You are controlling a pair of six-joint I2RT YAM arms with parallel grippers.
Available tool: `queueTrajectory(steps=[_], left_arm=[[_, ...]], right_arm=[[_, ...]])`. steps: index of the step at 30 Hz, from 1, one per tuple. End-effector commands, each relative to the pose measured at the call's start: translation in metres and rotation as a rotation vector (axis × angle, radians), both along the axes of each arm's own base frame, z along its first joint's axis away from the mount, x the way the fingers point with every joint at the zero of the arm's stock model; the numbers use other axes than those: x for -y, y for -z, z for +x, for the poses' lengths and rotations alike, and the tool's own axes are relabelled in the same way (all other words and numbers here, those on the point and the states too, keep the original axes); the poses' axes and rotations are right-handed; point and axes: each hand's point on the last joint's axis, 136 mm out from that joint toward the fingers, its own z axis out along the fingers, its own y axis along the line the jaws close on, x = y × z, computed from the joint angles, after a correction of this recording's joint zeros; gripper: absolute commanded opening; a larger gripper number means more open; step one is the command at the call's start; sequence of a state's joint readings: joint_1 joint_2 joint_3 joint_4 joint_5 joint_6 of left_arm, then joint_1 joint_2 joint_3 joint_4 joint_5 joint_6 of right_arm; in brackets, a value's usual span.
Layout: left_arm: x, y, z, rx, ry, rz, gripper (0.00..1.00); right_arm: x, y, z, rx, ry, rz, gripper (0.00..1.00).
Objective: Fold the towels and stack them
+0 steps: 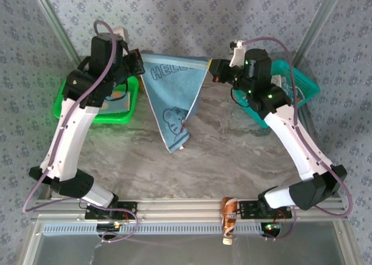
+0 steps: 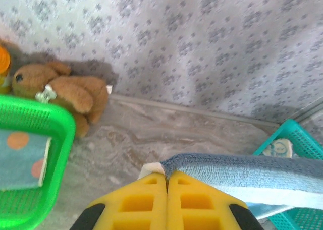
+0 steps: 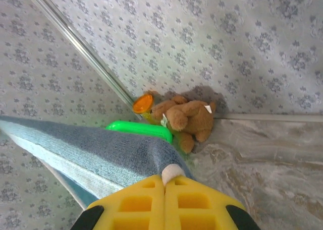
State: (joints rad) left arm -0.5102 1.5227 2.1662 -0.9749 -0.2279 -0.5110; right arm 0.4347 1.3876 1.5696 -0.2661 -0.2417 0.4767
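Blue-grey terry hangs in the air: the blue towel (image 1: 173,99) is stretched by its top corners above the far edge of the table (image 1: 232,154), its point dangling toward the middle. The left gripper (image 2: 166,175) and right gripper (image 3: 164,182) are each pressed together, pinching one corner. By my judgement no fold is made in it yet, and no stack is visible. A dotted towel (image 2: 20,159) lies in the green basket (image 2: 55,121) at the far left corner, a pale cloth (image 2: 278,148) in the teal basket (image 1: 302,85) at far right; both are cut off, their folding unclear.
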Motion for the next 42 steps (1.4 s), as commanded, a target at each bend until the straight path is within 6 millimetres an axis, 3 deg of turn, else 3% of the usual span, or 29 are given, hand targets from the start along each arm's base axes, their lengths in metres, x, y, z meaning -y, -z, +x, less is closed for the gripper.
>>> queueTrajectory(steps=[1, 5, 10, 16, 24, 32, 37, 42], left_arm=[[-0.005, -0.022, -0.014, 0.038, 0.045, 0.03, 0.0], [-0.008, -0.036, -0.018, 0.076, 0.054, 0.052, 0.0], [-0.015, -0.036, -0.022, 0.062, 0.038, 0.068, 0.0], [-0.01, -0.03, -0.035, 0.033, 0.073, 0.01, 0.0], [-0.009, -0.037, -0.082, 0.069, 0.116, -0.064, 0.0], [-0.006, -0.038, -0.119, 0.07, 0.166, -0.141, 0.0], [-0.002, -0.018, -0.114, 0.019, 0.148, -0.127, 0.0], [0.009, 0.01, -0.078, -0.06, 0.126, -0.064, 0.0]], right_arm=[[0.0, -0.028, -0.008, 0.076, -0.011, -0.01, 0.0], [0.001, -0.039, -0.013, 0.126, -0.018, -0.037, 0.0], [0.01, -0.032, -0.014, 0.108, 0.004, -0.051, 0.0], [0.009, -0.037, -0.032, 0.124, -0.014, -0.032, 0.0], [-0.002, -0.059, -0.093, 0.184, -0.086, -0.023, 0.0], [0.0, -0.062, -0.146, 0.187, -0.096, -0.004, 0.0], [0.002, -0.045, -0.141, 0.124, -0.069, -0.043, 0.0], [0.004, -0.018, -0.093, 0.036, -0.027, -0.057, 0.0]])
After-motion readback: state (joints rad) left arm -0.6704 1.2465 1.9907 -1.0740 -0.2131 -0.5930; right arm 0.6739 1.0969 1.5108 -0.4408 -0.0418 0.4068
